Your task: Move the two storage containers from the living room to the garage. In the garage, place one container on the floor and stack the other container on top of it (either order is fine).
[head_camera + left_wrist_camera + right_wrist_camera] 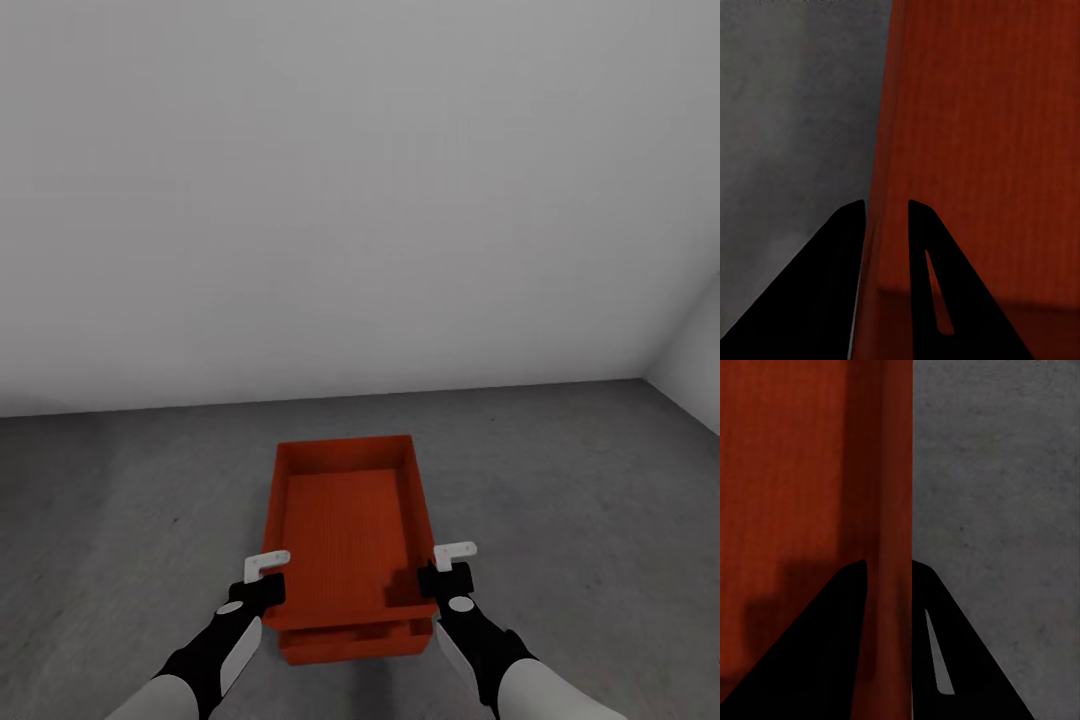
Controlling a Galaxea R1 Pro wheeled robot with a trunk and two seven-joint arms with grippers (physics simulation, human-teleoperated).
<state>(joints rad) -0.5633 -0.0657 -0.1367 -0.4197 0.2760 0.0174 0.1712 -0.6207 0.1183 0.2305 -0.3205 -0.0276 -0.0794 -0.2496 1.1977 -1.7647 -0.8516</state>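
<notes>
A plain white-grey wall (350, 200) fills the far half of the head view, meeting a dark grey rough concrete floor (120, 500) that spreads across the near half. Near the middle of that floor, an orange-red rectangular open-topped storage container (345, 520) sits stacked on a second identical orange-red container (350, 640), whose near edge pokes out beneath it. The left gripper (266, 577) is clamped on the upper container's left side wall, one finger (919, 247) inside and one outside. The right gripper (447, 567) likewise pinches the right side wall between its fingers (847, 607).
</notes>
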